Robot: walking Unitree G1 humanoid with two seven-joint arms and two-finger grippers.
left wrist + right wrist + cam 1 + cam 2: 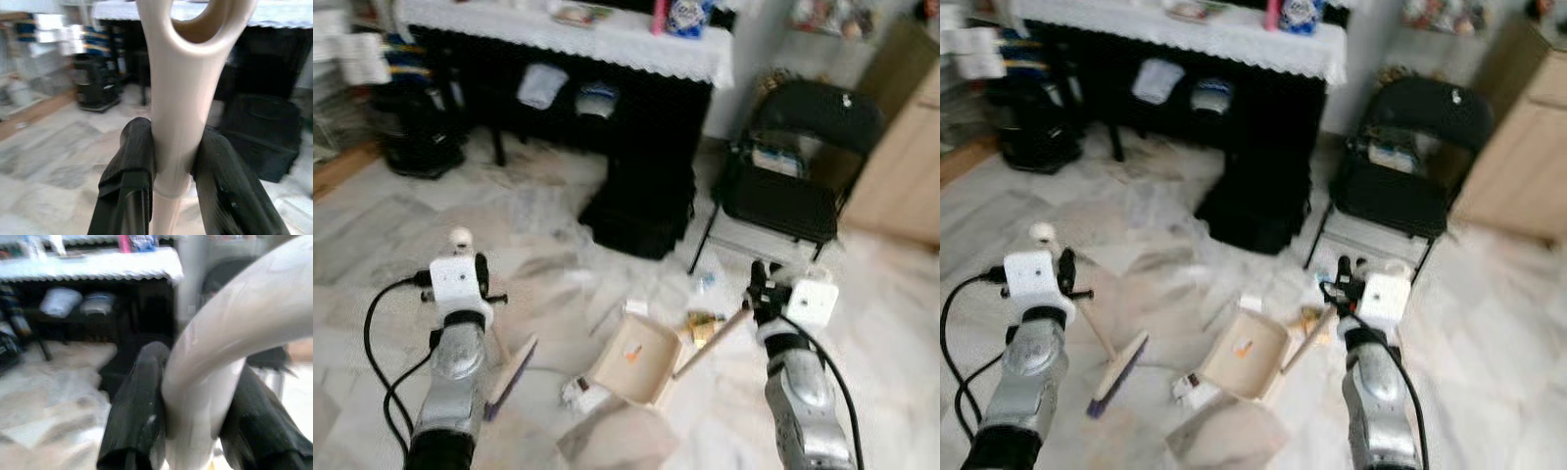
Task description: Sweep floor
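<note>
Two tools are in play on the pale marbled floor [391,245]. From the head cameras, the left gripper [478,277] holds the cream plastic broom handle [1097,328] near its knobbed top, so the stick slants down and forward to the flat purple-bristled broom head [1116,377] resting on the floor just ahead of that arm. The right gripper [761,292] holds the long cream dustpan handle [713,343], which runs down toward the robot's left to the shallow cream plastic dustpan [641,359] lying between the two arms with a small orange scrap inside. I judge the pan is set there so the broom can push litter across into it. Scattered wrappers and paper scraps [705,323] lie around and just beyond the pan, and a grey-brown patch of the marble shows just nearer the robot. Behind stand a black table under a white lace cloth [636,44], a black bag [636,211] and a black folding chair [793,166]. The left wrist view shows both black fingers [127,166] pressed tight against the cream handle below its hanging loop. The right wrist view, blurred, shows its black fingers [142,416] clamped either side of the curved cream handle, so each tool sits squarely inside its claw.
</note>
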